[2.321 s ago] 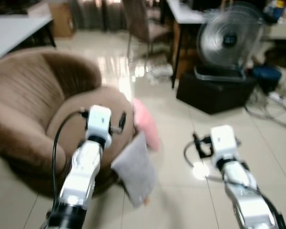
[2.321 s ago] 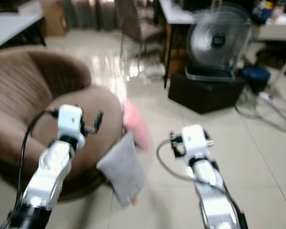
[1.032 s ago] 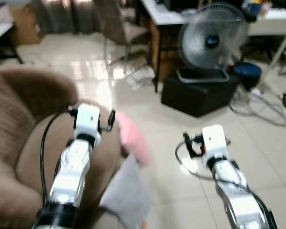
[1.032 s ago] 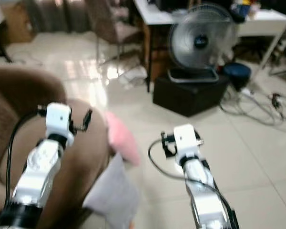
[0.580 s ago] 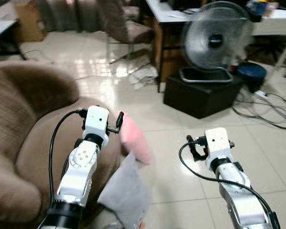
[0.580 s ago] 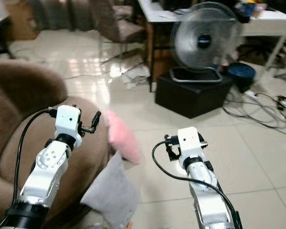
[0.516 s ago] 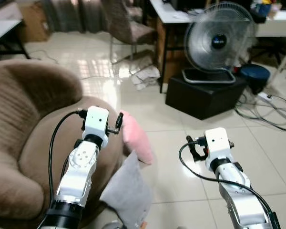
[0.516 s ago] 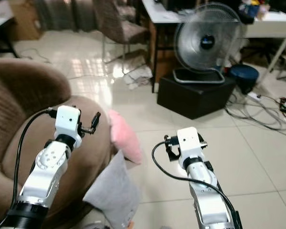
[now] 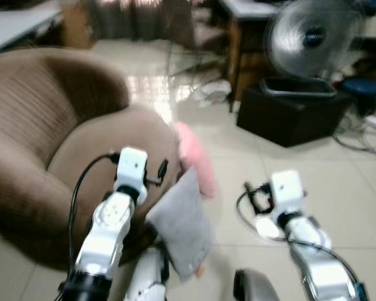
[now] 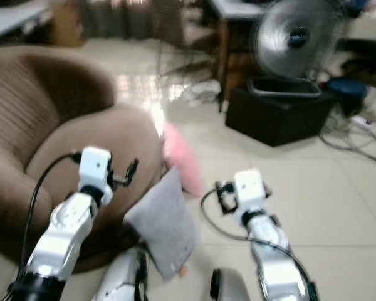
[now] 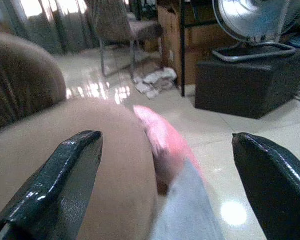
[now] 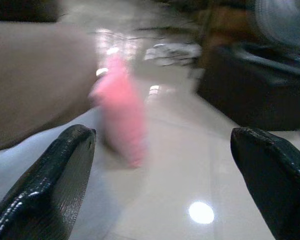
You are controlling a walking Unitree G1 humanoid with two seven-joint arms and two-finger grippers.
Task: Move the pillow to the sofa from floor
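The grey pillow point(image 9: 180, 224) leans upright against the sofa point(image 9: 44, 144) front edge, between and below both wide-spread grippers, nearer the left gripper point(image 9: 161, 170) than the right gripper point(image 9: 249, 190).

Brown ribbed sofa point(image 9: 37, 132); one pink pillow point(image 9: 197, 158) and one grey pillow point(image 9: 182, 222); glossy cream-tiled floor point(image 9: 357, 182); silver fan point(image 9: 313, 37) on a black box point(image 9: 288, 116); black-fingered claws on silver arms.

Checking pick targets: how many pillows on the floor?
2. Pink pillow leans on the sofa front; grey pillow leans beside it, nearer the robot. More could hide behind the sofa.
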